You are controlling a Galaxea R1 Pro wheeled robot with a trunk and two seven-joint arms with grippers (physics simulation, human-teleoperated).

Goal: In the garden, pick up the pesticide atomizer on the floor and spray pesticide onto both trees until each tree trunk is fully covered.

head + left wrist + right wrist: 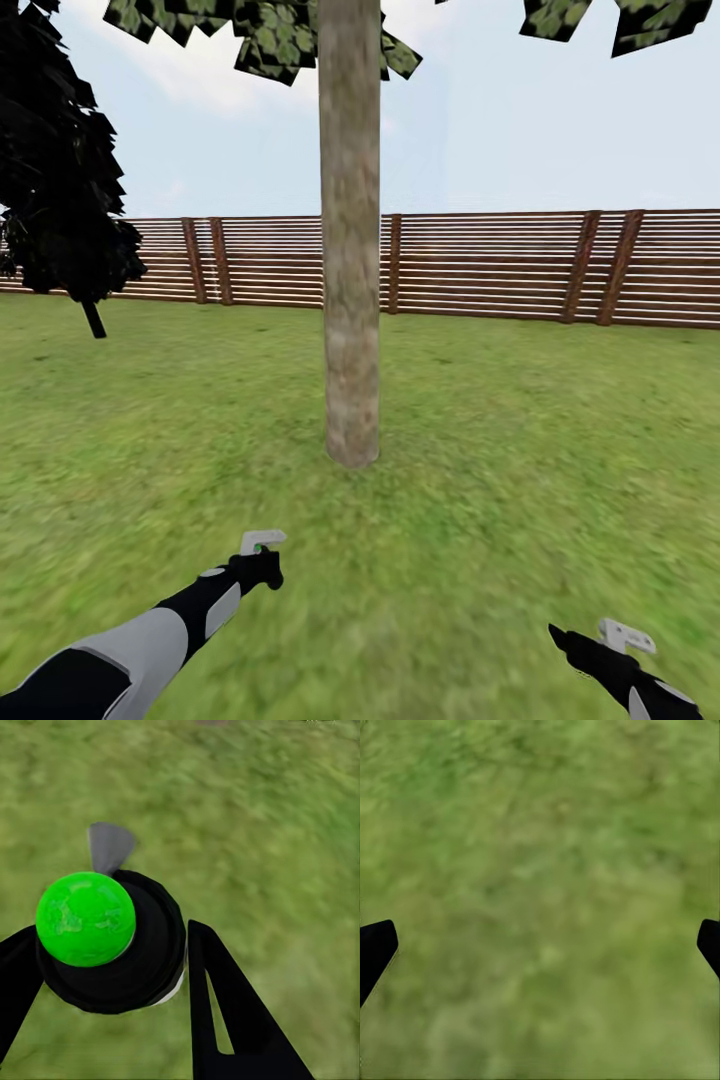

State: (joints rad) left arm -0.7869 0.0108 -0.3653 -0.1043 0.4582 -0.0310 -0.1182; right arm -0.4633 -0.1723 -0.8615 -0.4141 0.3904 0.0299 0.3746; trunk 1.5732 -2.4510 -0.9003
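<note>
Ahead I see a mottled beige tree trunk (351, 250) on blurry grass (520, 450), slatted wooden fence (480, 265) behind. My left gripper (112, 967) jaws clench the black atomizer (124, 945); right gripper (540, 945) jaws spread, empty.

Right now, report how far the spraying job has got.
Done: the pesticide atomizer is off the grass, held between the left gripper's fingers. In hand: the robot faces a tree trunk, with the atomizer low in front of it. Left: no spray or coating shows on that bark, and the second tree remains. The right gripper hangs open over grass.
</note>
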